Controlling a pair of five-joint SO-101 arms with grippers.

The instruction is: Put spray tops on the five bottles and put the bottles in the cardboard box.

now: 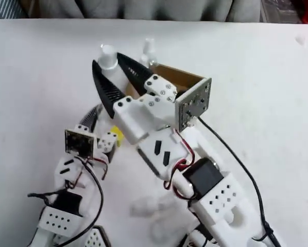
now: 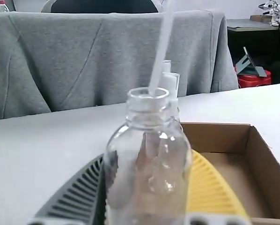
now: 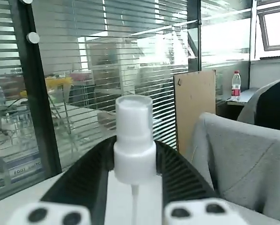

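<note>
The right jaws, black and ribbed, clamp one white plastic spray top (image 3: pixel 134 117). Its thin dip tube (image 2: pixel 159 47) enters the open neck of one clear, round-shouldered bottle (image 2: pixel 147 187), gripped between the left jaws, one grey and one yellow. Behind stand two capped bottles (image 2: pixel 170 79), near one open cardboard box (image 2: pixel 261 150) on the white counter (image 2: pixel 46 150).

A grey chair (image 2: pixel 107 51) stands behind the white table (image 2: pixel 37 145)
</note>
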